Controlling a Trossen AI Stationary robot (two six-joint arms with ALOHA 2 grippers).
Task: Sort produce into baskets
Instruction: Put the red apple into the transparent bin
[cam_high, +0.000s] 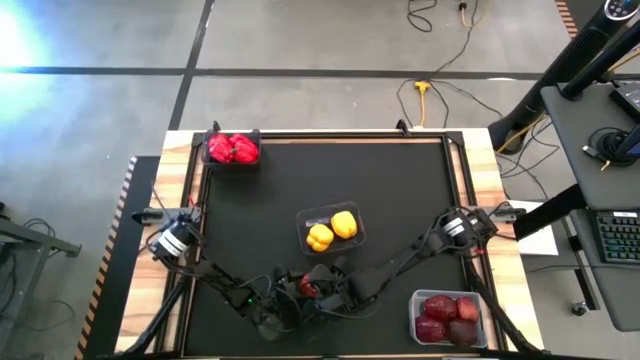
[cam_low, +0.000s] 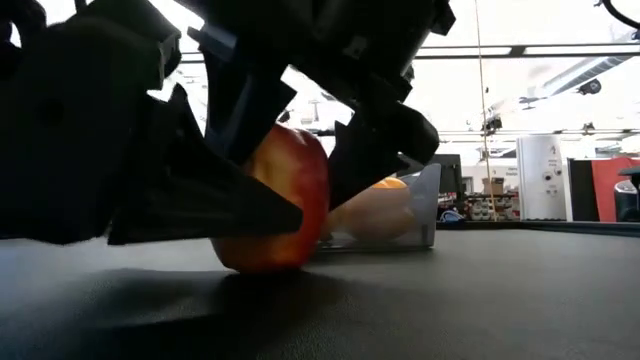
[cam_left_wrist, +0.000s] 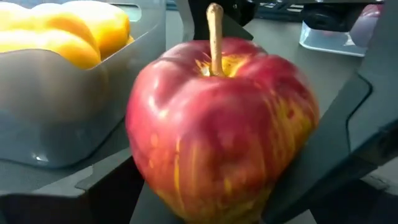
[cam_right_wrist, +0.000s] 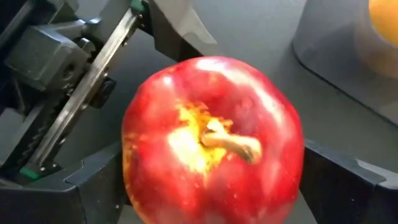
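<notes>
The place looks like a robotics lab or workshop: a grey concrete floor (cam_high: 300, 40) marked with dark tape lines, a yellow power cable (cam_high: 425, 95) trailing across it, a desk with a keyboard (cam_high: 620, 238) beside the wood-edged table (cam_high: 180, 170), bright ceiling lights overhead.

Both our arms reach in low over the table's near edge and meet at its middle. Our left gripper (cam_high: 296, 292) comes from the left, fingers (cam_left_wrist: 348, 137) spread on either side of the apple (cam_high: 308, 288), pressing its flanks. Our right gripper (cam_high: 322, 290) comes from the right, its fingers (cam_right_wrist: 348, 180) likewise bracketing the same apple. Each arm's elbow is folded out toward its own side edge, forearms lying nearly flat along the near edge.
</notes>
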